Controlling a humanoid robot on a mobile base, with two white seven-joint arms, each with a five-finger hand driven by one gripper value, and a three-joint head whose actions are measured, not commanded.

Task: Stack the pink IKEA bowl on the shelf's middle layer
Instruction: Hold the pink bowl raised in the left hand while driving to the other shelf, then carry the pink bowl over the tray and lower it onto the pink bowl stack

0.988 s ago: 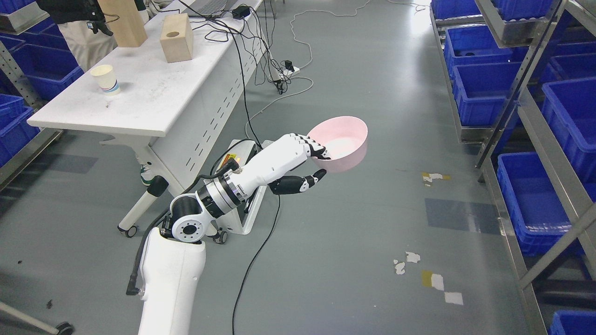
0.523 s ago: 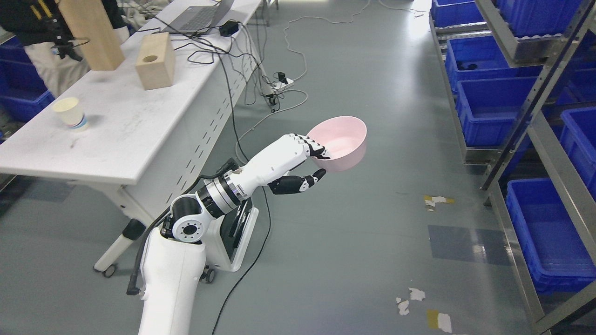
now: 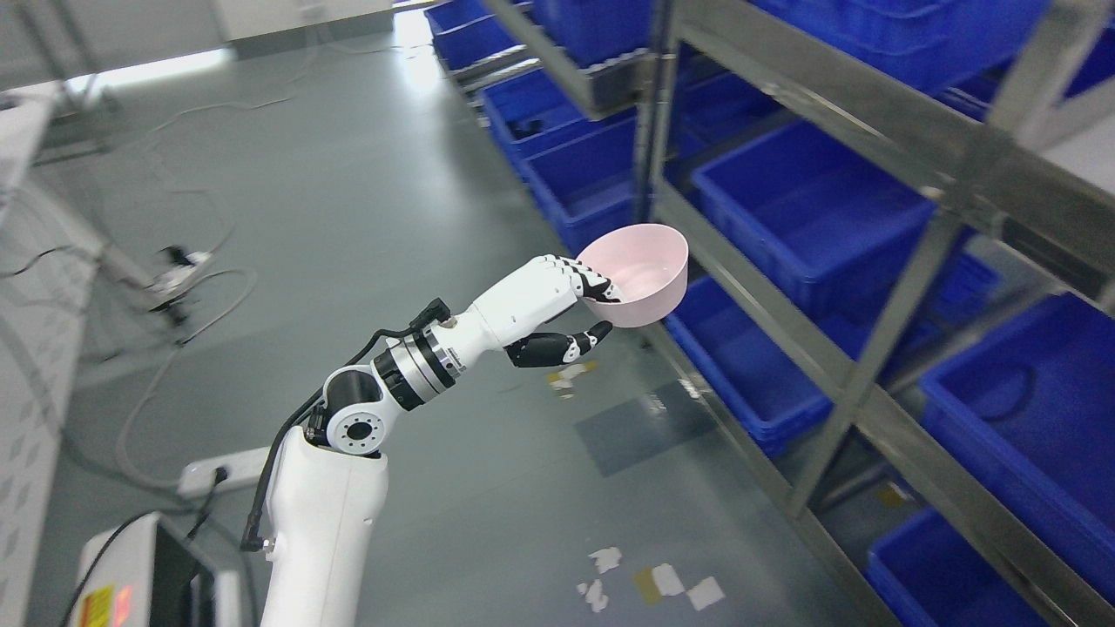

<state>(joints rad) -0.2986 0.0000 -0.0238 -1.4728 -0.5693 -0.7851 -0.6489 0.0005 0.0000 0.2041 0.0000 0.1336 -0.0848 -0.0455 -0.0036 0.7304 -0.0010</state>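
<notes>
The white left hand (image 3: 557,305) with black-tipped fingers (image 3: 596,283) is clenched on the rim of the pale pink round plastic bowl (image 3: 640,272). The fingers are curled over the near edge into the bowl's interior, and the black thumb (image 3: 566,346) is pressed against the outer wall from below. The bowl is held upright in the air, open side up, with nothing visible inside it. It is carried above the grey floor (image 3: 366,209), just in front of the grey metal shelf frame (image 3: 836,366) and near one of its upright posts (image 3: 655,113). It is not resting on any shelf layer. Blue plastic bins (image 3: 801,200) are stored on the layers behind and below the bowl. The white left arm (image 3: 348,488) enters from the lower left, with a black cable (image 3: 287,453) routed along the elbow joint.

Compared with the earlier frames, the whole picture has shifted: the camera has been turned toward the shelving. The wooden blocks and paper cup are no longer in view, only part of the white table shows at the left edge, and the shelf now fills the right half of the picture. The grasp on the bowl and the pose of the arm are unchanged. The right hand is not shown.
</notes>
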